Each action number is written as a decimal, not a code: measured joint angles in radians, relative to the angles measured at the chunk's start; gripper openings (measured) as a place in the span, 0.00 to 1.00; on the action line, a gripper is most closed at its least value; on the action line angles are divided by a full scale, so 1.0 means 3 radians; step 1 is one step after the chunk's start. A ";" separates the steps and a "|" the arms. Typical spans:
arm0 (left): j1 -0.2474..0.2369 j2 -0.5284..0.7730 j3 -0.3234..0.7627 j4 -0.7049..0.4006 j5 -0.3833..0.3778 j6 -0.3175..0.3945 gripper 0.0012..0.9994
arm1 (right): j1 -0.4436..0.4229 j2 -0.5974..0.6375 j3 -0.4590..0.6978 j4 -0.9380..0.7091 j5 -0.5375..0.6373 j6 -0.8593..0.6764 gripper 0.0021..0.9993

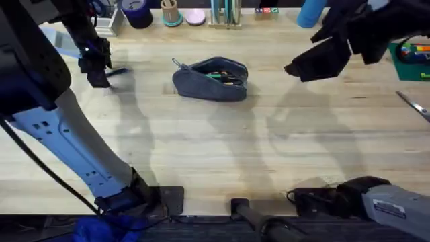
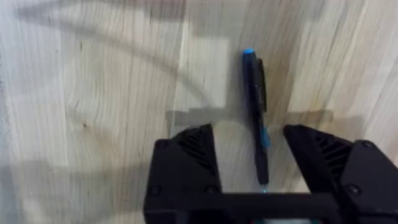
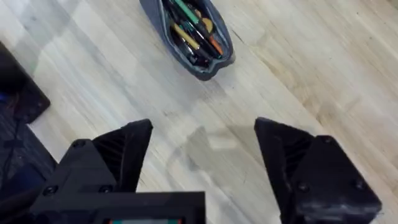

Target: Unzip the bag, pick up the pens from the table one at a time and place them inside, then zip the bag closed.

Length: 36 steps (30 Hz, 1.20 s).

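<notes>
Wooden table (image 1: 222, 141) lies bare around unzipped bag (image 1: 210, 80).

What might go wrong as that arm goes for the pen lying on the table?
The pen is thin and lies flat between the open left gripper fingers, nearer one finger; closing may nudge or roll it rather than catch it. The bag already holds several pens, so another could snag at its opening.
</notes>
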 joint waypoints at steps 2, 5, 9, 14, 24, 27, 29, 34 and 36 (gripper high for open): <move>0.0000 0.0000 0.0000 0.0001 0.0003 -0.0003 0.64 | 0.0000 -0.0001 0.0000 -0.0001 -0.0001 0.0000 1.00; 0.0000 0.0000 0.0000 0.0002 0.0012 -0.0011 0.54 | 0.0000 -0.0001 0.0000 -0.0001 -0.0001 0.0000 1.00; 0.0000 0.0001 0.0000 0.0005 0.0025 -0.0022 0.31 | 0.0000 -0.0001 0.0000 -0.0001 -0.0001 0.0000 1.00; 0.0000 0.0000 0.0000 0.0016 0.0015 -0.0028 0.06 | 0.0000 0.0000 0.0000 -0.0001 -0.0001 0.0000 1.00; 0.0008 0.0000 0.0006 0.0013 0.0010 -0.0025 0.04 | 0.0000 -0.0001 0.0000 -0.0001 -0.0001 0.0000 1.00; 0.0019 0.0000 0.0031 -0.0029 0.0022 0.0000 0.04 | 0.0000 -0.0001 0.0000 -0.0001 -0.0001 0.0000 1.00; 0.0023 0.0004 0.0090 -0.0136 0.0023 0.0020 0.04 | 0.0000 -0.0001 0.0000 -0.0001 0.0000 0.0000 1.00; 0.0022 0.0004 0.0396 -0.0495 -0.0028 0.0052 0.04 | 0.0000 -0.0001 0.0000 -0.0001 -0.0001 0.0000 1.00; 0.0019 0.0004 0.0519 -0.0633 -0.0076 0.0068 0.04 | 0.0000 -0.0001 0.0000 -0.0001 0.0000 0.0000 1.00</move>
